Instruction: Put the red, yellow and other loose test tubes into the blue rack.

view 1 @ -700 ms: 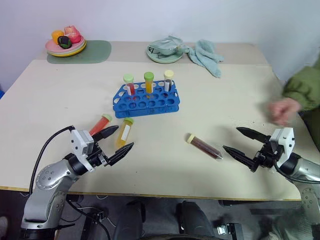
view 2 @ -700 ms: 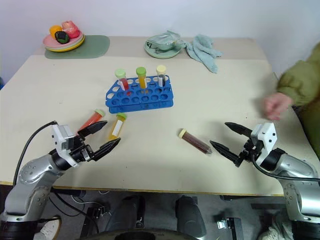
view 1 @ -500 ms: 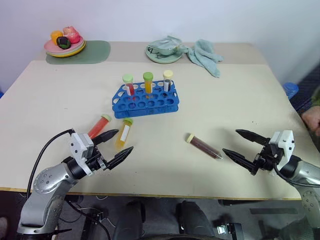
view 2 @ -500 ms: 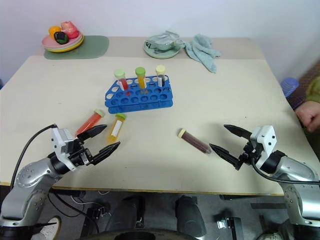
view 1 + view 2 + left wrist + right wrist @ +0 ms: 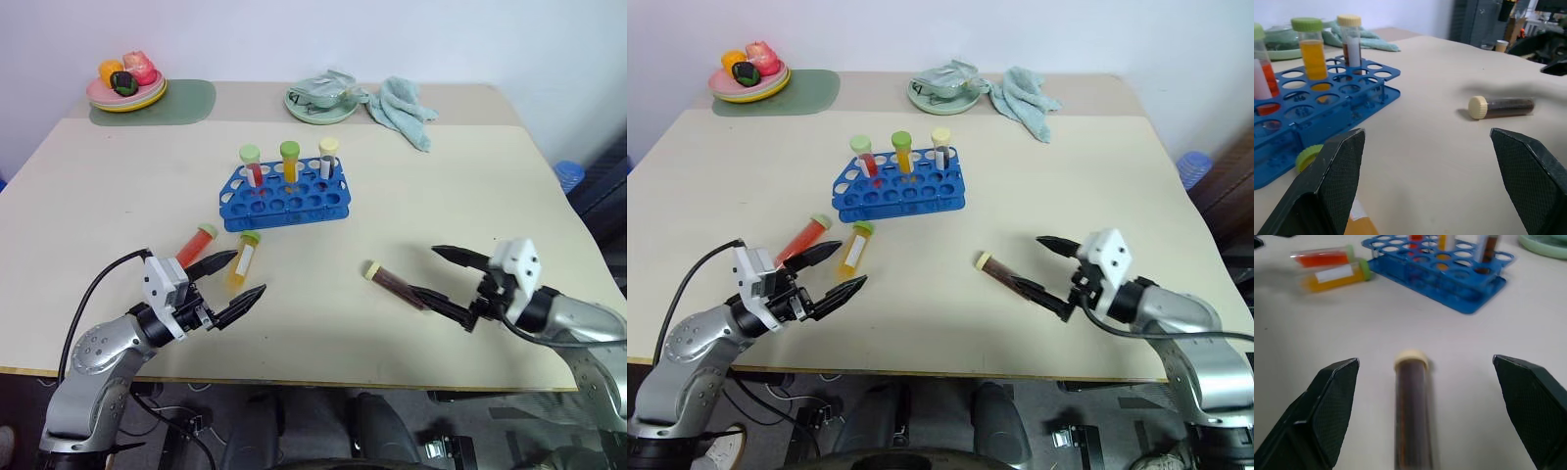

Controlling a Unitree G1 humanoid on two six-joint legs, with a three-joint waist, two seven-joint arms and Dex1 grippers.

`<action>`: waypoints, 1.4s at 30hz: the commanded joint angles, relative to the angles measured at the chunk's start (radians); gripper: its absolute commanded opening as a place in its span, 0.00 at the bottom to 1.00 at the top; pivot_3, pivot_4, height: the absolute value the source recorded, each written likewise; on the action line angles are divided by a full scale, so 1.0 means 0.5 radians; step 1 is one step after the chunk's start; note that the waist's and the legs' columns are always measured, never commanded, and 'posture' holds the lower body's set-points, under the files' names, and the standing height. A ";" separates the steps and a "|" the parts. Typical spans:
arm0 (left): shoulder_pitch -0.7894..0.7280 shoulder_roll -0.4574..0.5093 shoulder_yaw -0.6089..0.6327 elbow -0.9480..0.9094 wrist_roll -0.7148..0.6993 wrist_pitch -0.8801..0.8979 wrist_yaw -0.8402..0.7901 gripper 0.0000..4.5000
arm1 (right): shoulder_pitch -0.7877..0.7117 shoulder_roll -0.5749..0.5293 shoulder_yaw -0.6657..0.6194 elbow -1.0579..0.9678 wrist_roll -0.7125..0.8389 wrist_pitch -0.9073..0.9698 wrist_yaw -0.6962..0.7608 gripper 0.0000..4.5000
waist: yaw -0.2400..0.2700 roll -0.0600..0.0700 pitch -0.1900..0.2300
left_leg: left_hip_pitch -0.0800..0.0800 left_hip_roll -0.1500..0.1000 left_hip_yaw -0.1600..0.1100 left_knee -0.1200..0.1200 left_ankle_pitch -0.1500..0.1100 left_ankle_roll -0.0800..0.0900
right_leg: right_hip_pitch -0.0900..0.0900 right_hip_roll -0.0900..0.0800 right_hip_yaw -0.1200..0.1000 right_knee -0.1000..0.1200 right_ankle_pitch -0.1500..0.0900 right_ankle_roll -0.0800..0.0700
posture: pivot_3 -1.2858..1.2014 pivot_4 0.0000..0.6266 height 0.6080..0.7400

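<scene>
The blue rack (image 5: 286, 195) stands mid-table and holds three upright capped tubes. A red tube (image 5: 194, 244) and a yellow tube (image 5: 243, 260) lie side by side in front of the rack's left end. My left gripper (image 5: 249, 272) is open just short of them, its upper finger near the yellow tube. A dark brown tube (image 5: 397, 285) with a cream cap (image 5: 1410, 360) lies to the right. My right gripper (image 5: 422, 269) is open, and its fingers (image 5: 1327, 401) are still above the table, near that tube's capless end.
A plate of toy fruit (image 5: 125, 90) sits on a green mat (image 5: 186, 102) at the back left. At the back middle are a green dish (image 5: 323, 100) and a teal cloth (image 5: 402, 110). The table's front edge runs just below both grippers.
My right gripper has moved left to the dark tube and now hovers above and beside its end. The person's hand at the right has gone. The left gripper has barely moved.
</scene>
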 commanded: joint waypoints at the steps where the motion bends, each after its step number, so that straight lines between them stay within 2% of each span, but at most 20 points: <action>1: -0.049 -0.023 -0.046 -0.017 0.012 -0.004 -0.003 0.93 | -0.229 -0.133 0.130 -0.202 0.011 0.476 -0.206 1.00 | 0.003 0.000 0.000 | -0.001 0.000 0.000 0.000 0.000 0.000 | 0.000 0.000 0.000 0.000 0.000 0.000 | 0.52 0.24 1.00; 5: -0.090 -0.039 -0.081 0.027 0.040 -0.023 -0.016 0.93 | -0.488 -0.232 0.282 -0.202 0.120 1.156 -0.367 1.00 | 0.011 -0.001 0.000 | -0.003 0.000 -0.001 0.001 0.000 0.000 | -0.002 -0.001 -0.001 -0.001 0.000 0.000 | 0.52 0.24 1.00; 8: -0.117 -0.054 -0.102 0.052 0.054 -0.031 -0.016 0.93 | -0.578 -0.264 0.428 -0.133 0.074 1.380 -0.404 1.00 | 0.009 -0.002 0.000 | -0.004 -0.001 -0.001 0.001 0.000 0.000 | -0.003 -0.002 -0.001 -0.001 0.000 0.000 | 0.52 0.24 1.00; 12: -0.141 -0.072 -0.118 0.063 0.063 -0.030 -0.015 0.93 | -0.673 -0.278 0.547 -0.066 0.029 1.519 -0.421 1.00 | 0.005 -0.001 0.000 | -0.005 -0.001 0.001 0.001 0.000 0.001 | -0.005 -0.001 0.000 -0.001 0.000 0.000 | 0.52 0.24 1.00; 18: -0.138 -0.101 -0.173 0.026 0.095 -0.025 0.016 0.93 | -0.985 -0.212 0.766 0.230 -0.062 1.619 -0.390 1.00 | -0.006 -0.001 0.000 | -0.005 0.000 0.000 0.001 0.000 0.001 | -0.006 0.000 0.000 0.000 0.000 0.000 | 0.52 0.24 1.00; 24: -0.087 -0.097 -0.181 -0.040 0.107 -0.010 0.044 0.93 | -1.252 -0.154 0.900 0.355 -0.076 1.756 -0.348 1.00 | -0.004 -0.001 0.000 | -0.005 0.000 0.000 0.001 0.000 0.001 | -0.007 0.000 0.000 0.001 0.000 0.000 | 0.52 0.24 1.00; 34: 0.015 -0.095 -0.172 -0.098 0.145 -0.034 0.076 0.93 | -1.292 -0.156 1.013 0.232 -0.081 1.882 -0.345 1.00 | 0.000 -0.001 0.000 | -0.006 0.000 0.001 0.000 -0.001 0.001 | -0.008 -0.001 0.000 0.000 0.000 0.000 | 0.52 0.24 1.00; 37: 0.024 -0.096 -0.177 -0.103 0.149 -0.037 0.084 0.94 | -1.273 -0.148 1.028 0.213 -0.106 1.872 -0.365 0.83 | 0.000 -0.001 0.000 | -0.006 0.000 0.001 0.000 -0.001 0.001 | -0.008 -0.001 0.000 0.000 0.000 0.000 | 0.52 0.24 1.00; 42: 0.013 -0.095 -0.173 -0.082 0.155 -0.042 0.079 0.94 | -1.270 -0.121 1.038 0.204 -0.127 1.858 -0.371 0.29 | -0.001 -0.001 0.000 | -0.006 0.000 0.001 0.000 -0.001 0.001 | -0.008 -0.001 0.000 0.000 0.000 0.000 | 0.52 0.24 1.00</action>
